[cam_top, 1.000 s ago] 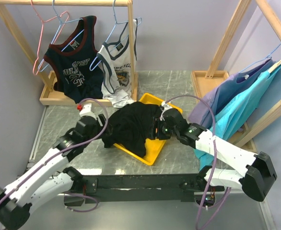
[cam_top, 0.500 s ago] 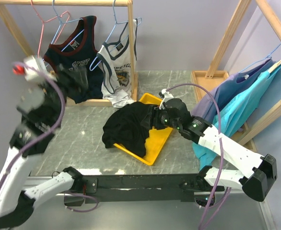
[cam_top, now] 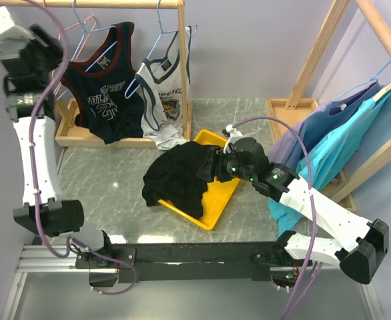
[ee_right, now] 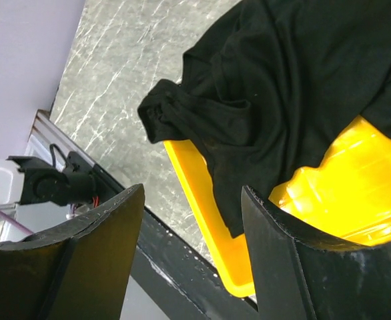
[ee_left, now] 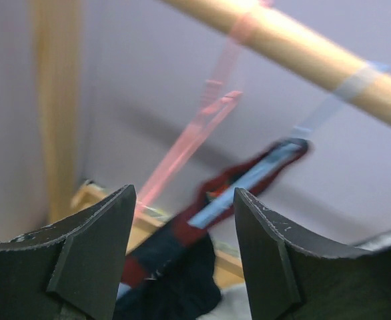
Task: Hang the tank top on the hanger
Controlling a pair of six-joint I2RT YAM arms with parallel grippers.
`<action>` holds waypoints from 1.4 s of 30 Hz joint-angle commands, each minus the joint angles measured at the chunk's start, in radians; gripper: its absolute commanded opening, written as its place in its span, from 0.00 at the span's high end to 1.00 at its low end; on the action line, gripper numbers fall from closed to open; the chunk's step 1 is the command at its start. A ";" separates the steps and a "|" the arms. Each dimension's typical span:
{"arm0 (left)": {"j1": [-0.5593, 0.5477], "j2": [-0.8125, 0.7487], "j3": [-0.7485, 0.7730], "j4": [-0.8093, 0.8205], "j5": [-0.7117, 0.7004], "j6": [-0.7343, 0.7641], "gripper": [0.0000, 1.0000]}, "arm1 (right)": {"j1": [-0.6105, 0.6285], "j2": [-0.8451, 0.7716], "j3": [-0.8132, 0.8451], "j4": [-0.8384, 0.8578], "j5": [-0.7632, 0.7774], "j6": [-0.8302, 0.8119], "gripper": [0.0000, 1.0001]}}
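Left tool [ee_left: 185, 200] up at the clothes rack, right tool [ee_right: 192, 193] over the tank top [cam_top: 182, 175]; both spread, gripping nothing.
The black tank top lies crumpled, half in the yellow tray [cam_top: 217, 207] and half spilling over its left rim onto the worktop [cam_top: 109, 187]. The pink hanger [ee_left: 185, 143] hangs from the wooden rail [ee_left: 302, 53], beside the navy jersey [cam_top: 105, 87]; in the left wrist view it appears blurred, beyond the gap between the fingers, not touching them.
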 commanded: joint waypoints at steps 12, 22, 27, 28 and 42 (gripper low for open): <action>0.237 0.112 0.016 0.147 0.451 0.041 0.38 | 0.021 0.054 0.037 0.022 -0.068 -0.029 0.32; 0.237 0.149 -0.061 0.200 0.525 0.054 0.45 | 0.028 0.043 0.012 0.030 -0.066 -0.020 0.32; 0.237 0.156 -0.088 0.211 0.531 0.045 0.46 | 0.033 0.049 0.005 0.040 -0.072 -0.012 0.32; 0.239 0.159 -0.090 0.210 0.532 0.042 0.46 | 0.035 0.051 0.003 0.040 -0.072 -0.012 0.32; 0.158 0.170 -0.096 0.182 0.472 0.097 0.67 | 0.036 0.031 -0.015 0.050 -0.068 -0.011 0.31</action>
